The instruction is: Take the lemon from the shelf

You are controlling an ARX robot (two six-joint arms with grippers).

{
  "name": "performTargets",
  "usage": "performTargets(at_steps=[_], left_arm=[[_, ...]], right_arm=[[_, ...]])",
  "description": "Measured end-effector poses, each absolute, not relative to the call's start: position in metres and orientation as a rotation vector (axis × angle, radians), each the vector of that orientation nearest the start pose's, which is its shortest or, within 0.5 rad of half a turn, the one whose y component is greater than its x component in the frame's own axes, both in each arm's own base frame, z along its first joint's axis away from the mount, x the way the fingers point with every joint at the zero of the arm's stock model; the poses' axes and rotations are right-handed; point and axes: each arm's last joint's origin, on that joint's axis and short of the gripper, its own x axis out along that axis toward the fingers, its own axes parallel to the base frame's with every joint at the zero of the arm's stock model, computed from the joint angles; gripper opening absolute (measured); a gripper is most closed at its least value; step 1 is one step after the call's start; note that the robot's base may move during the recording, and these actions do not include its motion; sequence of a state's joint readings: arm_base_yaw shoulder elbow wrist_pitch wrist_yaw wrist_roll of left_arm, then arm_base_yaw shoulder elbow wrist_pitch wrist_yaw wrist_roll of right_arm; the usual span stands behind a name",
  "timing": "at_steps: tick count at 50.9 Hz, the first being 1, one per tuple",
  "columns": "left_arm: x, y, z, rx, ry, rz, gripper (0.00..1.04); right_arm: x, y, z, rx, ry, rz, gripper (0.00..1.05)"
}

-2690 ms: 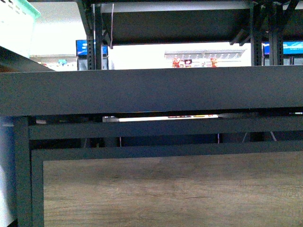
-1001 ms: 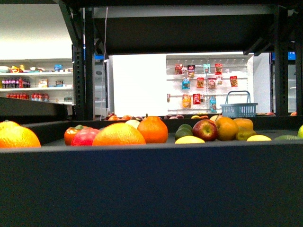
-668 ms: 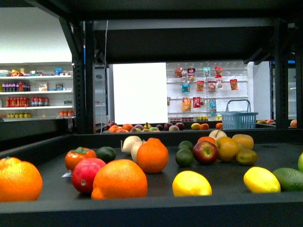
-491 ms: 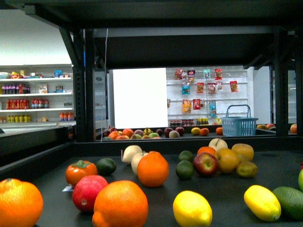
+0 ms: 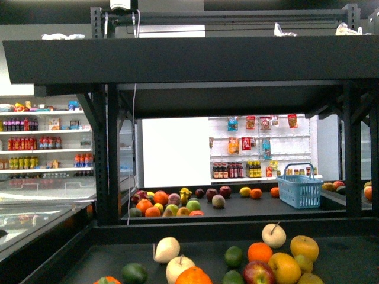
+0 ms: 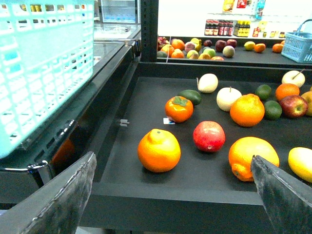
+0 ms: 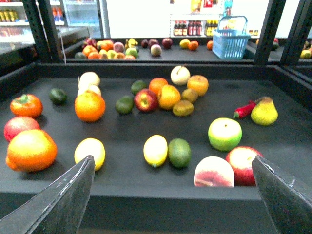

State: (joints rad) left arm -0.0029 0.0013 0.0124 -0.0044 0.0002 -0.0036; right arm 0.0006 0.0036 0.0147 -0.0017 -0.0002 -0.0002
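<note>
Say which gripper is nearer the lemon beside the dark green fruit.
Right: right gripper faces the lemon squarely; left gripper faces fruit further left, lemon outside its view.

The white panel (image 5: 174,152) behind the shelf (image 5: 177,59) was blown out, leaving the decks and posts almost black in the front view. Both wrist views were brighter and evenly lit: the orange (image 6: 159,150) threw only a soft, short shadow on the deck. The teal basket (image 6: 44,63) was washed pale (nearly white along its rim), and the fingers (image 6: 63,200) of the left gripper (image 6: 171,157) looked soft, out of focus.
</note>
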Motion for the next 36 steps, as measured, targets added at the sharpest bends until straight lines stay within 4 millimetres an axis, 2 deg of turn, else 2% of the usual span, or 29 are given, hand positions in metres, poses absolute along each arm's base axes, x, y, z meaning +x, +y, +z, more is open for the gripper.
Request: performTargets(at_steps=[34, 36], left_arm=[[0.0970, -0.0003, 0.1672, -0.004, -0.007, -0.003, 0.97], [0.0976, 0.0000, 0.1661, -0.072, 0.039, 0.011, 0.97]], right_arm=[[0.0970, 0.0001, 0.1681, 0.000, -0.009, 0.001, 0.97], [0.0970, 0.0001, 0.1681, 0.000, -0.009, 0.001, 0.97]])
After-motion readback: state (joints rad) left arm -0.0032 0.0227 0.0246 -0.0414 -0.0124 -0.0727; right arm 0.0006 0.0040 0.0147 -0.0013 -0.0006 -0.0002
